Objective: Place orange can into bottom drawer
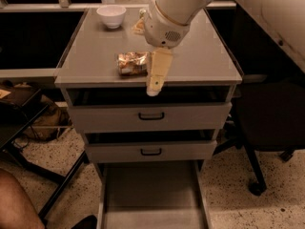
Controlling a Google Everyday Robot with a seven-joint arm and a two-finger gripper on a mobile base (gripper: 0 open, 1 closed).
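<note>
Near the cabinet top's (202, 61) front edge, the orange can (132, 63) lies just left of the gripper (155, 82), which is not holding it, though whether it is open or closed cannot be told, above the pulled-out bottom drawer (150, 190).

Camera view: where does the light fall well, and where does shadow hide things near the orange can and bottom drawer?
In the camera view, the cabinet top is evenly lit; the orange can shows small glints on its wrinkled skin; the gripper, beside the can at the front edge, is bright; the bottom drawer, pulled out, lies dimmer but visible.
</note>
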